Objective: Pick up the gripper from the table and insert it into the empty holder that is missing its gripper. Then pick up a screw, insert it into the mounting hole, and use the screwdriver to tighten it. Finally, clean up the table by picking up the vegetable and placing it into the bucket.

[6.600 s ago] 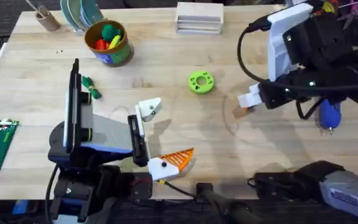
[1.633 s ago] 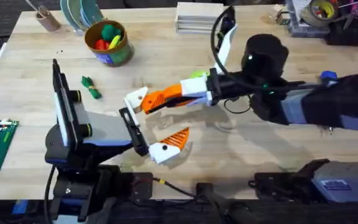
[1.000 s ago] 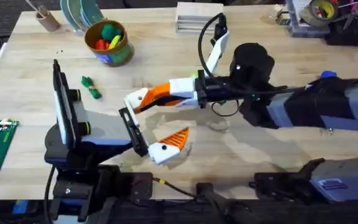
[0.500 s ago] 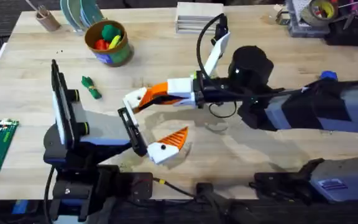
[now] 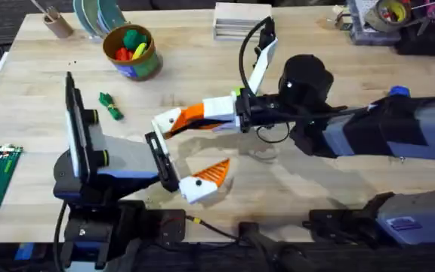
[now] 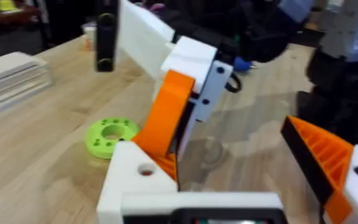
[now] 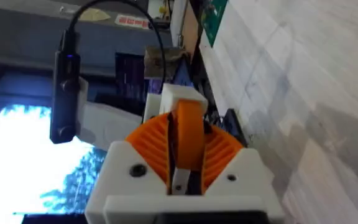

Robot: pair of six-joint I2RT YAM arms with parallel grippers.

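The orange gripper (image 5: 191,115) is held clamped between the ribbed pads of the right pincer (image 5: 219,110), which is closed on it. In the right wrist view it stands edge-on between the two pads (image 7: 221,153), and it reaches out past their tips. Its far end is set against the white holder (image 5: 166,121), just beyond the right pincer's tips. In the left wrist view the orange piece is seen slanting down from the right pincer's white finger mounts to the holder's inner face (image 6: 135,180), touching it. Whether it is seated there cannot be told.

The holder forms one side of the left pincer (image 5: 187,149). The other side carries its own orange ribbed finger (image 5: 211,174), which lies nearer the robot than the right pincer. The left pincer is spread wide, with nothing gripped between its two sides.

A green disc (image 6: 110,134) is seen lying flat on the table (image 5: 225,68) close under the right pincer, on the side away from the left arm. The vegetable (image 5: 110,107) lies on the table well to the left of both pincers, just right of the left arm's upright link. The bucket (image 5: 133,51) stands farther off, left of the right pincer and farther from the robot, upright, with colourful toys inside.
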